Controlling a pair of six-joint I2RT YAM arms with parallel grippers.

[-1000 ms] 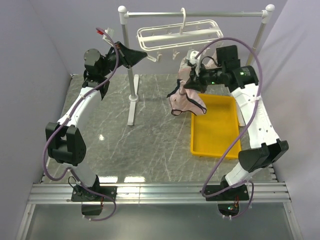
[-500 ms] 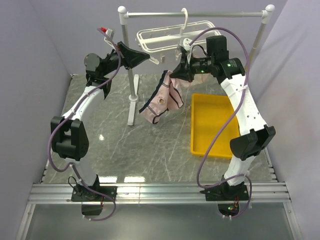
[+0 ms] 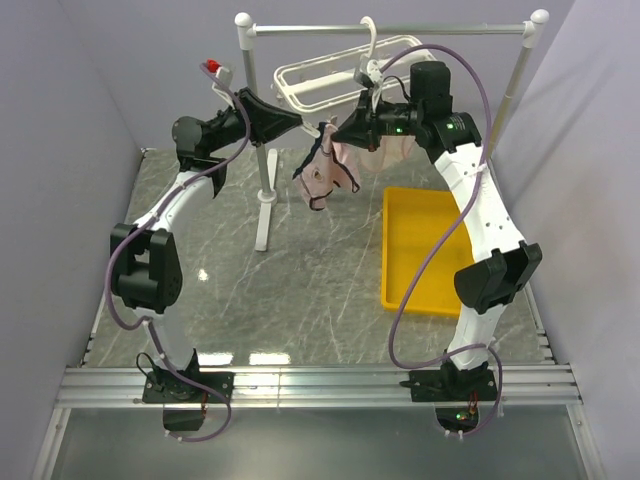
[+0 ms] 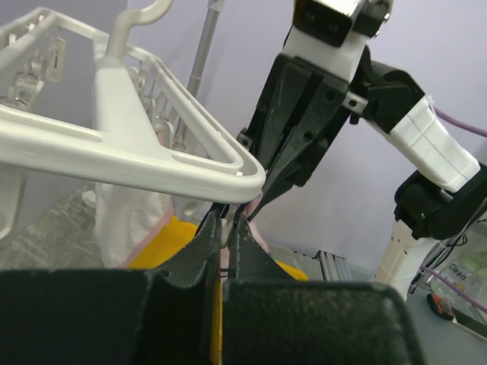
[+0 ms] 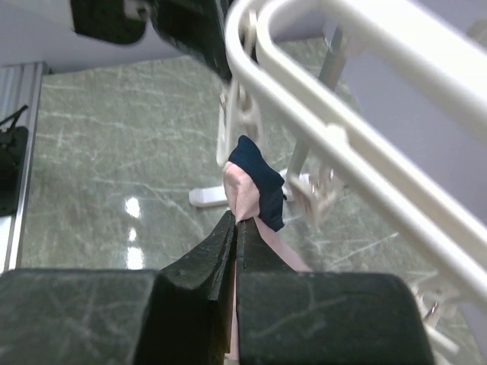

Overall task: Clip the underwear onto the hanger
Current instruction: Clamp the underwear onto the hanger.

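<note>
Underwear [image 3: 323, 178] hangs pinched in right jaws; left jaws closed, any hold unclear.

Overhead — wrist views seemingly near hanger [image 4: 152, 163]

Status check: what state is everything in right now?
White plastic bar hanger: hooked on the rail, tilted.
Pale pink fabric underwear with navy trim: held up by one edge, below the hanger.
Yellow plastic tray: flat on the table.
Left gripper: shut, under the hanger's corner.
Right gripper: shut on the underwear.
</note>
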